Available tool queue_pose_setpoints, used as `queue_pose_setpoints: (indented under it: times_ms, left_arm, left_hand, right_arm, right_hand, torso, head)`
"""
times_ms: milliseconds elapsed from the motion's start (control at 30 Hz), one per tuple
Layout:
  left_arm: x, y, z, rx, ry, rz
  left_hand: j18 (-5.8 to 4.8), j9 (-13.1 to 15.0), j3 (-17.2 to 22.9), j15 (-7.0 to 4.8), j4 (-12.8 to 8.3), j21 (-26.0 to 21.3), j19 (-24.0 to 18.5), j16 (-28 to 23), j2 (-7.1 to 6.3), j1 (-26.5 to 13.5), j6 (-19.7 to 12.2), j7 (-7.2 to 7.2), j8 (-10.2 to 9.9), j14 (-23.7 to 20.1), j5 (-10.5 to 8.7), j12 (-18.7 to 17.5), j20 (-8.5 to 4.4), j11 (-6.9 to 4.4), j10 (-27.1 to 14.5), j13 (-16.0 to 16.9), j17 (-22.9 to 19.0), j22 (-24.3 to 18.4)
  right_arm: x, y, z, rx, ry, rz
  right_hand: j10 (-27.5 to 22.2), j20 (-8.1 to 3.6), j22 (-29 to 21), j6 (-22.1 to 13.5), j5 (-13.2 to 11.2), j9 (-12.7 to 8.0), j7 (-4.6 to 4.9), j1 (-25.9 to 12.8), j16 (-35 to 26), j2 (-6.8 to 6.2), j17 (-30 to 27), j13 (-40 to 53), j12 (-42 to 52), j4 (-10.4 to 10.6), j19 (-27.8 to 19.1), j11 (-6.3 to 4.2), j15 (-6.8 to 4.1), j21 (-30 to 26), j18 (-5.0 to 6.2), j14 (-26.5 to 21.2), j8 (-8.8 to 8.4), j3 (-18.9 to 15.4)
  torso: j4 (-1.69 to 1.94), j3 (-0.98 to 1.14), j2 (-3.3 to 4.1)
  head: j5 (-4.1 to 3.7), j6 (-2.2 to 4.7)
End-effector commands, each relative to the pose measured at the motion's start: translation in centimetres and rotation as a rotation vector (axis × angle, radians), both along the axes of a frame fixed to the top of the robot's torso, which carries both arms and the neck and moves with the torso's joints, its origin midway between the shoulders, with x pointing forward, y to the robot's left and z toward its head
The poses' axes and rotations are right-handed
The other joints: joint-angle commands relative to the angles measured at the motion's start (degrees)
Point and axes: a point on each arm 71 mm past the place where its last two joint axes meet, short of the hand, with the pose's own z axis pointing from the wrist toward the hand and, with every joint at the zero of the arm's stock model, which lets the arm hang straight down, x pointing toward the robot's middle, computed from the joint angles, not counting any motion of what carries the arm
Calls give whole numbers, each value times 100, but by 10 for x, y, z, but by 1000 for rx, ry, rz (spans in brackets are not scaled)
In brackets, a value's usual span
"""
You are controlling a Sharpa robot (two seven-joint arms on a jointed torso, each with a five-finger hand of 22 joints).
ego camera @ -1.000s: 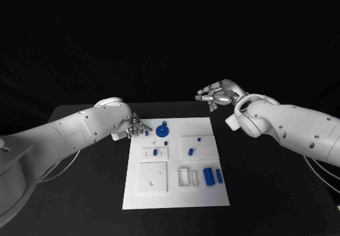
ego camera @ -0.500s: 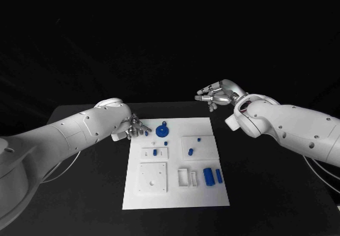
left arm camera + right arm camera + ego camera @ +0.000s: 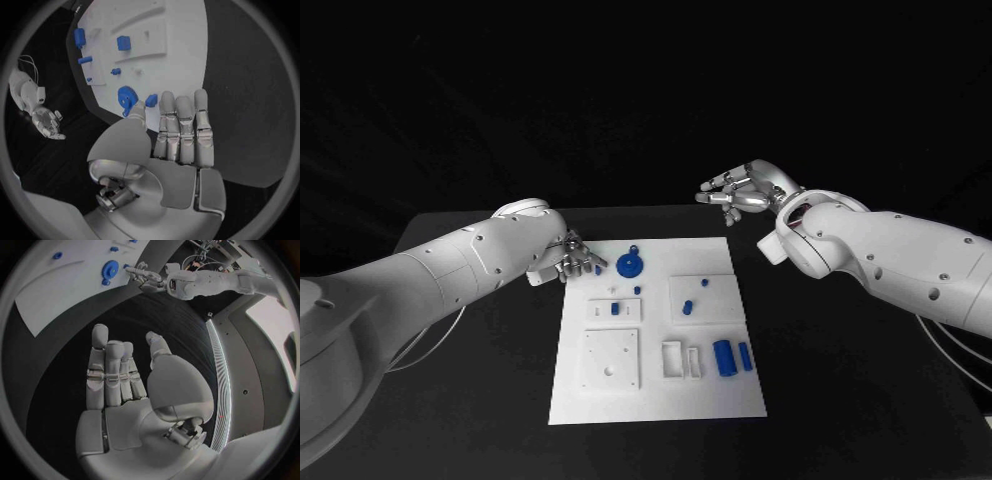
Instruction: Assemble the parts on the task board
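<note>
The white task board (image 3: 661, 395) lies in the middle of the black table. A blue gear (image 3: 630, 266) sits near its far-left corner, with a small blue piece (image 3: 599, 268) beside it. My left hand (image 3: 571, 258) hovers at that corner with its fingers bent and slightly open and nothing in its grip. In the left wrist view the small blue piece (image 3: 151, 100) lies just off the fingertips (image 3: 167, 98), next to the gear (image 3: 127, 96). Whether they touch it I cannot tell. My right hand (image 3: 744, 190) is raised beyond the far-right corner, palm open and holding nothing.
More blue parts lie on the board: two pieces lying flat at the near right, small ones (image 3: 689, 308) mid-board. A white square plate (image 3: 612, 360) and a white bracket (image 3: 682, 360) stand on the near half. Black table flanks the board on both sides.
</note>
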Motion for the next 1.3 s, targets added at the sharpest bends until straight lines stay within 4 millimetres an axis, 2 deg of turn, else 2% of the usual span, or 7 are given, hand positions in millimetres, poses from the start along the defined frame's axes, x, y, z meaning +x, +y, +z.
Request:
queue_pose_setpoints:
  times_ms: [33,300,500,767,1000,1100,1300]
  left_arm:
    - [-1,-4,-1,-25,10,-11]
    - [-1,-4,-2,-28,14,-13]
    - [-1,-2,-2,-35,23,-12]
    - [-2,-1,-3,-35,32,-14]
    - [-2,-1,-3,-35,42,-18]
    - [-3,-1,-3,-35,46,-20]
    - [-3,2,-4,-38,49,-19]
  left_hand:
    - [-81,-19,-6,9,-29,-27,-43,9,62,-15,-10,49,-26,-39,4,-36,2,7,-29,-5,-9,61]
    - [-80,-52,26,10,-83,-27,-47,7,105,63,-2,43,-44,-40,10,-40,4,5,-29,-8,-13,59]
    - [-83,-117,113,4,-207,-25,-50,11,214,304,37,24,-96,-36,27,-49,0,-8,-17,-15,-13,62]
    - [-85,-227,236,-1,-371,-24,-55,8,390,662,81,22,-247,-37,57,-75,-4,-12,-9,-29,-15,72]
    - [-84,-295,293,3,-471,-25,-66,-18,477,776,145,28,-424,-40,146,-121,-3,-9,-4,-53,-27,69]
    - [-82,-328,343,7,-526,-28,-79,-40,494,813,152,36,-497,-48,426,-156,0,-3,-10,-71,-35,67]
    - [-74,-392,494,11,-646,-26,-89,-70,516,831,178,56,-631,-45,683,-216,3,4,5,-103,-44,68]
  right_arm:
    - [-1,2,0,0,0,14]
    - [-1,2,0,0,0,14]
    - [0,2,0,0,1,14]
    - [0,2,0,0,2,14]
    - [0,1,0,0,2,14]
    - [0,1,0,0,3,14]
    - [0,1,0,1,2,13]
  right_hand:
    - [-12,4,0,-51,23,-6,0,-37,17,-14,-9,-5,0,39,2,22,4,-34,-9,-22,-18,-5]
    - [-12,4,0,-51,23,-6,0,-37,17,-14,-9,-5,0,39,2,22,4,-34,-9,-22,-18,-5]
    - [-12,4,0,-51,23,-6,0,-37,17,-14,-9,-5,0,39,2,22,4,-34,-9,-22,-18,-5]
    - [-12,4,0,-51,23,-6,0,-37,17,-14,-9,-5,0,39,2,22,4,-34,-9,-22,-18,-5]
    - [-12,4,4,-46,14,-6,-1,-42,21,-13,-8,-2,4,50,4,21,4,-34,-8,-19,-17,-6]
    - [-12,4,4,-46,14,-6,-1,-42,21,-13,-8,-2,4,50,4,21,4,-34,-8,-19,-17,-6]
    - [-12,4,4,-46,14,-6,-1,-42,21,-13,-8,-2,4,50,4,21,4,-34,-8,-19,-17,-6]
  torso:
    - [1,-2,2]
    - [8,4,-4]
    - [12,3,-4]
    - [3,3,-4]
    - [3,5,-7]
    - [6,6,-6]
    - [6,4,-8]
  head:
    - [-2,-10]
    - [1,-33]
    - [4,-45]
    - [16,-54]
    - [18,-59]
    - [18,-60]
    - [23,-62]
